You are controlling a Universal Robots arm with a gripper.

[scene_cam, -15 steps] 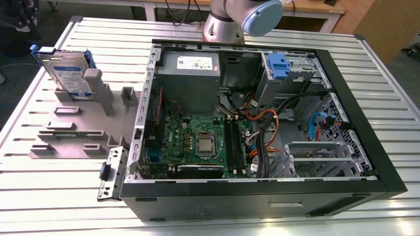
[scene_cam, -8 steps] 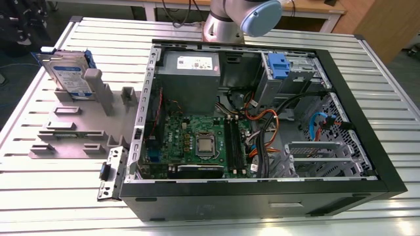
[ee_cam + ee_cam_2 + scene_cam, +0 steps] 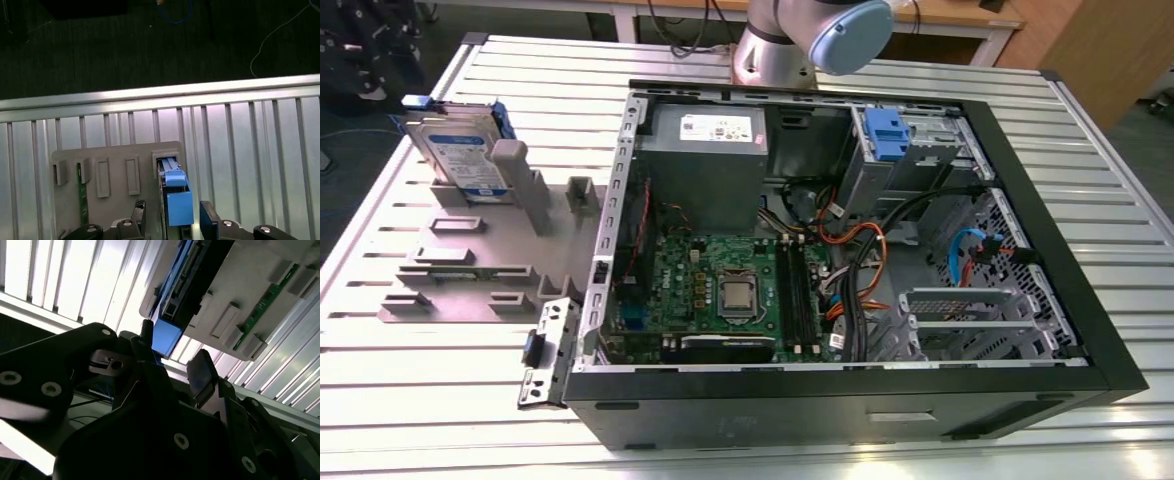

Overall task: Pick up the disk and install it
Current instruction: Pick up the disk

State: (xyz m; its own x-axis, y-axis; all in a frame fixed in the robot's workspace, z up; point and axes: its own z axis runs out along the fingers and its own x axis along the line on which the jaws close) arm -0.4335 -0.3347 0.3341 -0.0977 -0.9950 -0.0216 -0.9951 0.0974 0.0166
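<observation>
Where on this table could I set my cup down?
Bare table slats lie between the grey holder and the near edge, and at the exterior view's right of the computer case. Crowded: inside the case, full of cables, and around the disk standing in the holder.

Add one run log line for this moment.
gripper: open, poised over disk | disk: upright in grey holder, not lifted | computer case: open
</observation>
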